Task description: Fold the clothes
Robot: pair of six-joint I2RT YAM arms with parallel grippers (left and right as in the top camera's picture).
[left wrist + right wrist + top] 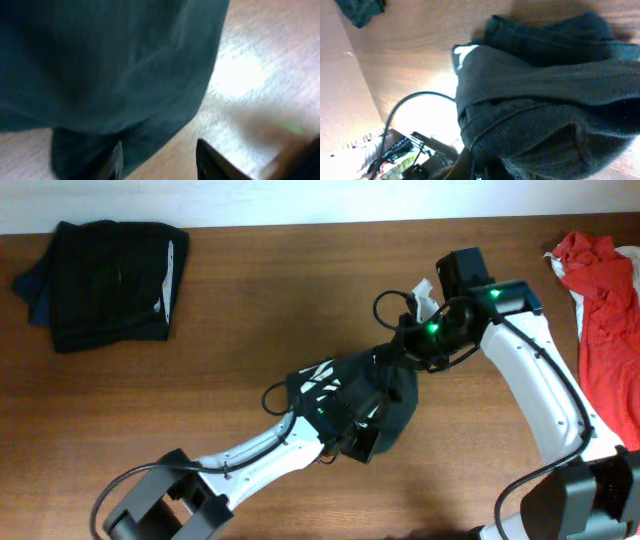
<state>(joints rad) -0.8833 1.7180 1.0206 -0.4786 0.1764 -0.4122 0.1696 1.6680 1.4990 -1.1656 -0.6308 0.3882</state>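
A dark teal garment (352, 392) with white markings lies bunched in the middle of the table. My right gripper (402, 352) is shut on its upper right edge, and in the right wrist view the cloth (540, 100) hangs bunched from the jaws (485, 167). My left gripper (350, 438) is at the garment's lower edge. In the left wrist view its fingers (160, 162) are spread open, with the cloth (110, 70) lying behind the left finger and bare wood between them.
A folded dark garment (105, 278) lies at the back left corner. A red garment (605, 310) is heaped at the right edge. The brown wooden table (240, 320) shows between them.
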